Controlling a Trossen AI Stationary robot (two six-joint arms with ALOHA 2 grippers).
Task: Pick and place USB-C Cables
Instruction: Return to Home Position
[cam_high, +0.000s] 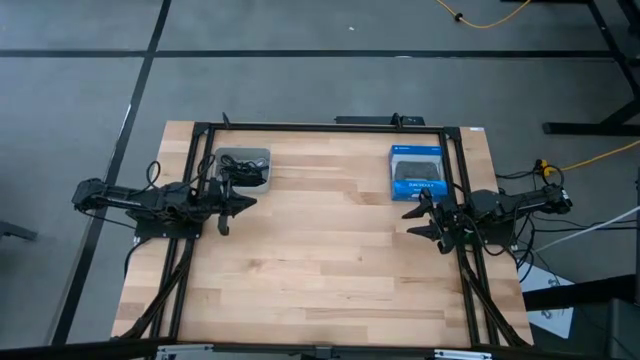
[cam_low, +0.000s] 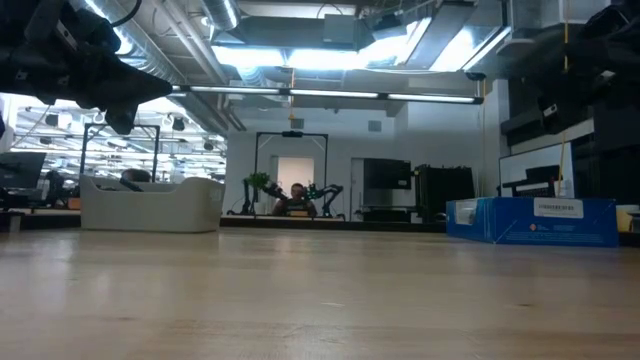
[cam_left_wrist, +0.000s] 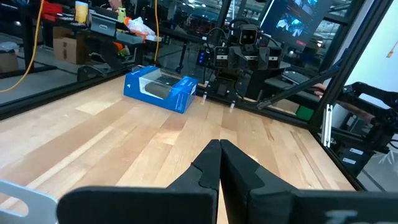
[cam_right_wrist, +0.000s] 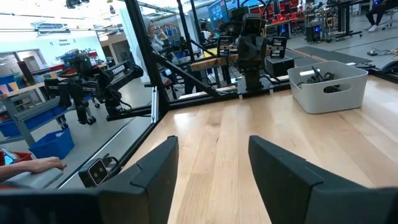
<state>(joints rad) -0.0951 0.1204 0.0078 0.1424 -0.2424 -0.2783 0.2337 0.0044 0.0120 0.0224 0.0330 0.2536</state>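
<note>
1. The table (cam_high: 320, 260) is pale blond wood, striped lengthwise in planks of slightly differing tan.
2. The tray (cam_high: 245, 150) at the table's far left corner is light grey; the USB-C Cables (cam_high: 240, 172) showing in it are black.
3. The box (cam_high: 416, 172) near the far right corner is bright blue with a black panel and white print.
4. The frame (cam_high: 320, 127) along the table's edges is black.
5. The left gripper (cam_left_wrist: 219, 146) and right gripper (cam_right_wrist: 211, 146) are matte black.
6. The floor (cam_high: 80, 100) is grey, crossed by dark lines, with a yellow cord (cam_high: 490, 20) on it.
</note>
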